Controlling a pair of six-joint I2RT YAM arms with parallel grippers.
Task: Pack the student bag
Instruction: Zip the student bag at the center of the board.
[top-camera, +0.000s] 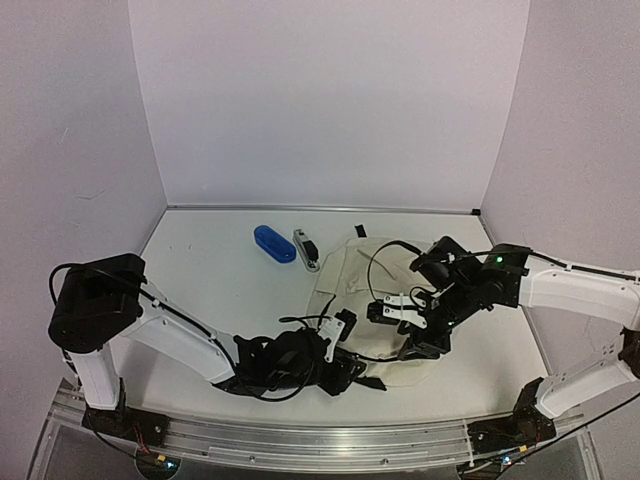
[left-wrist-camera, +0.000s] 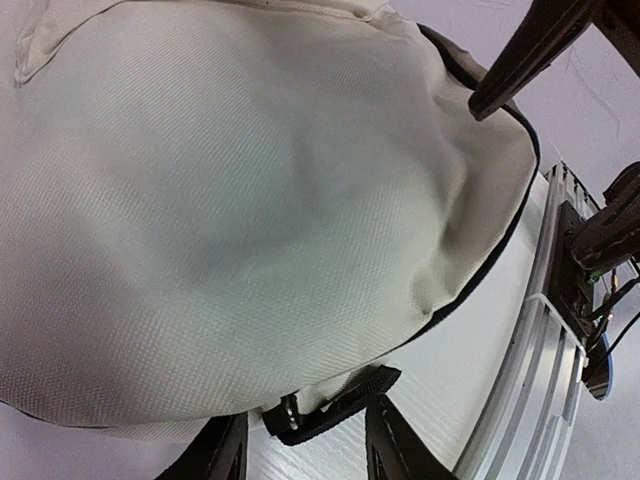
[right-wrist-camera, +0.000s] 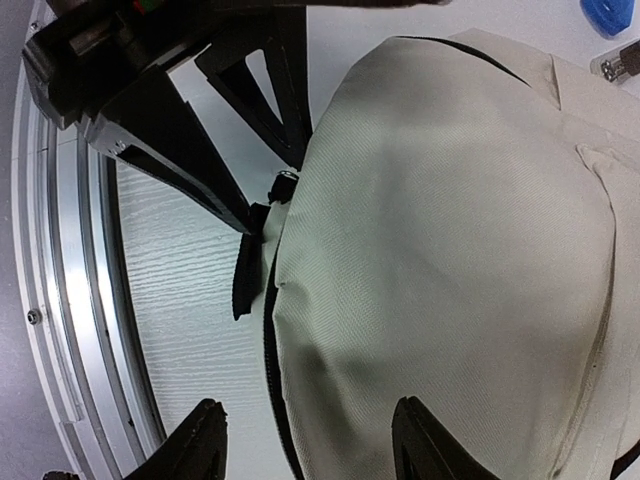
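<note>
Black strap tab (left-wrist-camera: 340, 400) lies between half-open left claw (left-wrist-camera: 305, 418)

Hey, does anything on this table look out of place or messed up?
Nothing looks spilled or damaged. The student bag lies flat, while a blue oblong item and a small silver-and-black item sit on the table beside its far left corner, outside it.
</note>
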